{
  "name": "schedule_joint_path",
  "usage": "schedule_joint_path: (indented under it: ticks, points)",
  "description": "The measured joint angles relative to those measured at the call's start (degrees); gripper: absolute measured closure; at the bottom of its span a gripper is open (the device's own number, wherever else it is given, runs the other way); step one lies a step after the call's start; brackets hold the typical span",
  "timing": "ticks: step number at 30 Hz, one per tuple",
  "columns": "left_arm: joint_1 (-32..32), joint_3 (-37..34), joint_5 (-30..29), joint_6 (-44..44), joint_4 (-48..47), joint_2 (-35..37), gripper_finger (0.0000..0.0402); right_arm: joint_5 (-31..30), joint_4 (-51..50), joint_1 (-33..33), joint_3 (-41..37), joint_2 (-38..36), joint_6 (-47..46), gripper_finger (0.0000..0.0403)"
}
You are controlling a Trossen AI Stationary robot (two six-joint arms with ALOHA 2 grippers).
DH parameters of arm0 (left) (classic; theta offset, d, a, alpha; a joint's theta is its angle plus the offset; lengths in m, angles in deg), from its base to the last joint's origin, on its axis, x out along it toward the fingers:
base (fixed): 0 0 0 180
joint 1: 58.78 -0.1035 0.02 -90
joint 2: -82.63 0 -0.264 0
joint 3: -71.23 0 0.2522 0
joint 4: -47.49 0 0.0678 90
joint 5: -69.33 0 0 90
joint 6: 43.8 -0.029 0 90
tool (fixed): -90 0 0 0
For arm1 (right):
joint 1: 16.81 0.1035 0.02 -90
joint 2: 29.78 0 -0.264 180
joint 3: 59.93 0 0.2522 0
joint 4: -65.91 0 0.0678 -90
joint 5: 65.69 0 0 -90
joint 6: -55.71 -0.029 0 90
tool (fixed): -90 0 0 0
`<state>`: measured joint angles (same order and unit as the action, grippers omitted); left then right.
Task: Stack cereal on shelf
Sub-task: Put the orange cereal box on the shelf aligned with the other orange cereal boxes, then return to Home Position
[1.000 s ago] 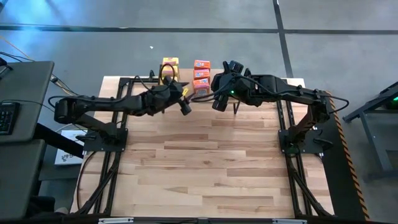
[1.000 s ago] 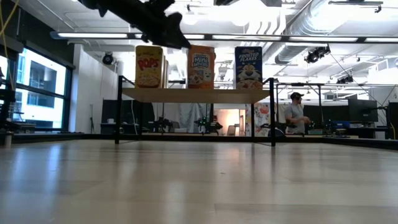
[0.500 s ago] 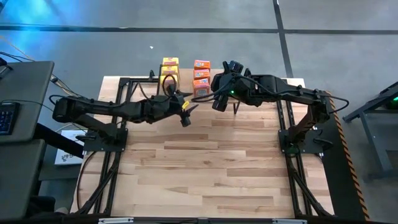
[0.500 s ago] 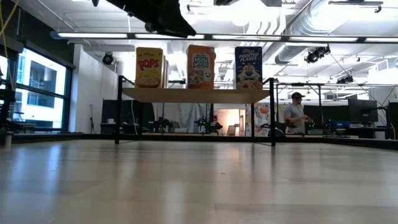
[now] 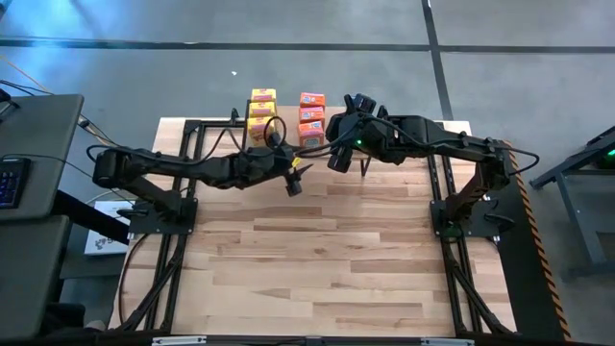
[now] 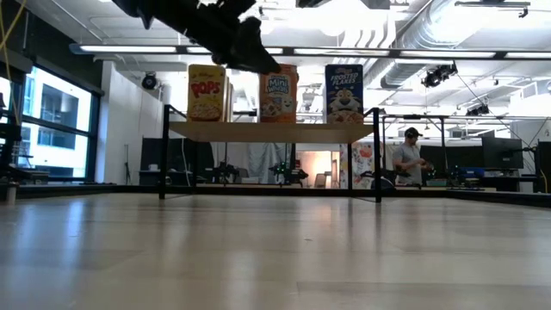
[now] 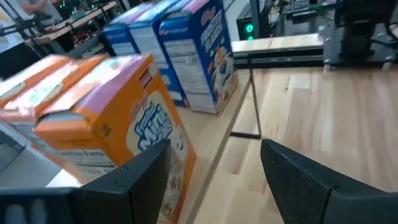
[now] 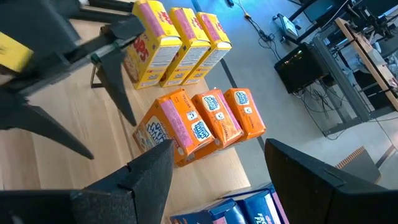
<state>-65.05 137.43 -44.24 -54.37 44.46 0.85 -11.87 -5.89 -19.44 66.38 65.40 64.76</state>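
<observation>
Three rows of cereal boxes stand upright on their bases on the shelf at the table's far edge: yellow, orange and blue. In the high view my right arm covers the blue row. My left gripper hangs open above the table, just in front of the orange boxes, with nothing between its fingers. My right gripper waits open, higher up, over the shelf's right part, looking down on the yellow and orange rows.
Black metal frames carry the arm bases at the table's left and right sides. The wooden tabletop stretches toward the near edge. A person stands in the room beyond the table.
My left gripper has drawn back from the yellow boxes toward the table's near and right edges and sunk a little; it now hangs in front of the orange row. It stays open. The boxes have not moved.
</observation>
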Motion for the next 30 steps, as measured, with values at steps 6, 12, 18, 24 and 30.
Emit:
schedule_joint_path:
  ticks: [6, 12, 18, 24, 30]
  points:
    - [-2.11, 0.00, 0.01, 0.96, -0.04, -1.03, 0.0161, 0.02, 0.00, 0.00, 0.00, 0.00, 0.06, 0.0158]
    - [-3.14, 0.00, 0.04, 1.33, -0.10, -1.52, 0.0161, 0.25, 0.00, 0.00, 0.00, 0.00, 0.03, 0.0158]
    - [-3.16, 0.00, 0.70, 1.36, -0.04, -1.52, 0.0161, 0.76, 0.00, 0.00, 0.00, 0.00, 0.01, 0.0158]
    - [-1.23, 0.00, 0.92, -0.61, -0.45, -1.23, 0.0161, 1.65, 0.00, 0.00, 0.00, 0.00, 0.08, 0.0158]
    - [0.88, 0.04, 0.99, -0.03, -1.99, 2.24, 0.0161, 2.21, -1.05, 0.02, 0.00, 0.00, -0.07, 0.0158]
